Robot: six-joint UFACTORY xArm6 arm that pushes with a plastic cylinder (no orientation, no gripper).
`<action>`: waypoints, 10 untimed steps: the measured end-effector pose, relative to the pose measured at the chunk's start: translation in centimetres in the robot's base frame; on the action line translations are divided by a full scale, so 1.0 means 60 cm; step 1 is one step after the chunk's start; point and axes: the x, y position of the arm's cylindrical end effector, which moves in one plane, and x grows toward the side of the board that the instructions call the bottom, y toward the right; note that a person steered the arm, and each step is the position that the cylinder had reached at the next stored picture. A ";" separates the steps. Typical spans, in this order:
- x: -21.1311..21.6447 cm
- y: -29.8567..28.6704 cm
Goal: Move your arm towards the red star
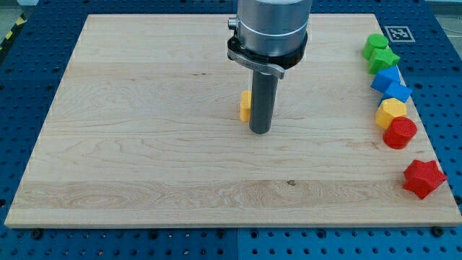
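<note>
Right now you've got my tip [260,131] planted mid-board, nothing gripped, just a bare rod with a yellow block [245,105] tucked just beside it on the view's left, partly hidden. From the tip toward the view's right and bottom, the board [144,159] lies open wood. Your red star [423,178] sits well apart, lower right of the tip, hard by the board's right edge: bright red, pointed, alone. Above it a red block [399,133], yellow [390,112], blues [390,83] and greens [379,52] line that edge.
</note>
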 end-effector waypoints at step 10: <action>0.078 0.129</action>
